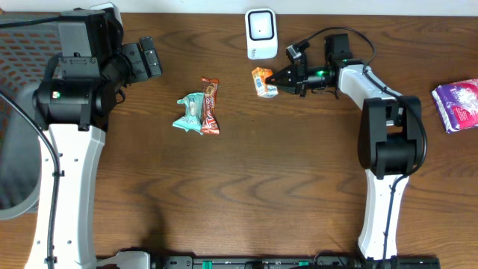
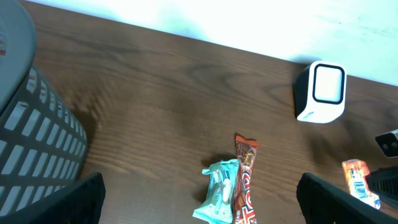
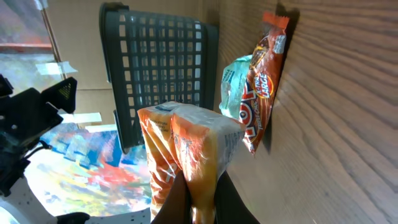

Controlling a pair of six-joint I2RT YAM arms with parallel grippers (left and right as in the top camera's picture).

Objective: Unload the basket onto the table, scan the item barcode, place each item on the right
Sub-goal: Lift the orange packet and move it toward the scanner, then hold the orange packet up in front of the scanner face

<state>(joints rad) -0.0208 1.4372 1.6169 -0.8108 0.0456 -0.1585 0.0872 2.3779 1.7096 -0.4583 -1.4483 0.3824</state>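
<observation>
The right gripper [image 1: 275, 80], clamped shut on the orange snack packet [image 1: 262, 81] at its fingertips, is presenting it near the white barcode scanner [image 1: 261, 33] beside the claw; next, probably, it should turn the barcode toward the scanner's window, while the left gripper [image 1: 146, 60] idles wide open.

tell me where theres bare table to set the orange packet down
The widest bare wood is the front middle, between the left arm and right arm, below the teal packet and candy bar. It is crowded by the scanner, where the right gripper holds the orange packet.
</observation>
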